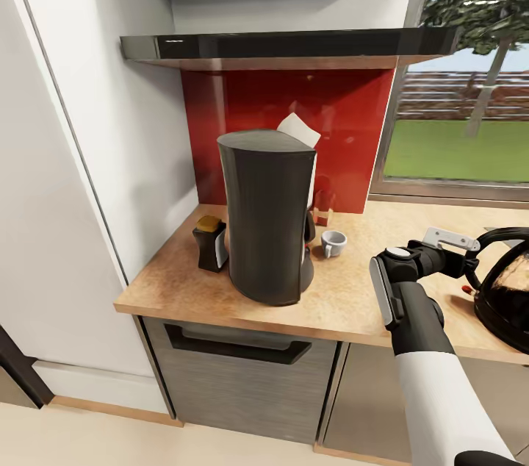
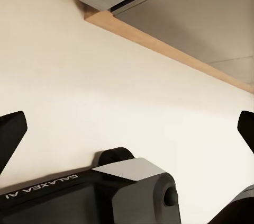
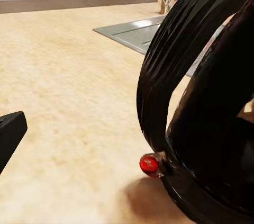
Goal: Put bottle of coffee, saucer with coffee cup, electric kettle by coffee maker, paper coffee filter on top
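Tan wood of the kitchen countertop [image 1: 353, 304] already carries most of your station. The coffee maker [image 1: 266, 216] stands there, the bottle of coffee [image 1: 210, 242] just beside it on the left, and the paper coffee filter [image 1: 300, 130] seems to sit on its top. The coffee cup [image 1: 333, 242] is near its right side, but I cannot tell if a saucer is under it. The electric kettle [image 1: 505, 289] remains far right, well apart. Your right gripper [image 1: 470, 259] is at the kettle handle; whether its fingers are closed I cannot tell. Your left gripper [image 2: 127, 128] is wide and holds nothing.
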